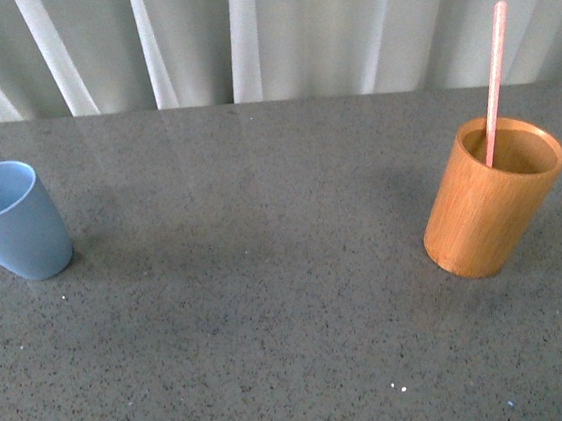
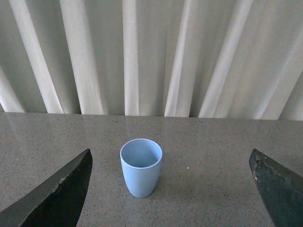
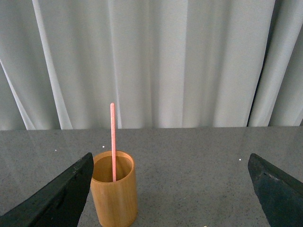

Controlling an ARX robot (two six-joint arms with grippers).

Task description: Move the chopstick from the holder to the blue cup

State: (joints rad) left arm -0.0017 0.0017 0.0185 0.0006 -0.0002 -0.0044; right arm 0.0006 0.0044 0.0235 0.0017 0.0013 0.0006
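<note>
One chopstick (image 1: pixel 495 77): stands in the holder (image 1: pixel 492 208) at 3 o'clock on the surface (image 1: pixel 271 302), top sticking out.
Blue cup (image 1: pixel 16 223): 9 o'clock, well apart.
Feel: likely light, stiff, kinda slick.
Grab spot: bare shaft above the rim.
Left hand (image 2: pixel 170 153): spread wide, empty.
Right hand (image 3: pixel 170 156): spread wide, empty too.

chopstick (image 1: pixel 495 72) upright in holder (image 1: pixel 488 214) | blue cup (image 1: pixel 16 223) far left, empty
</note>
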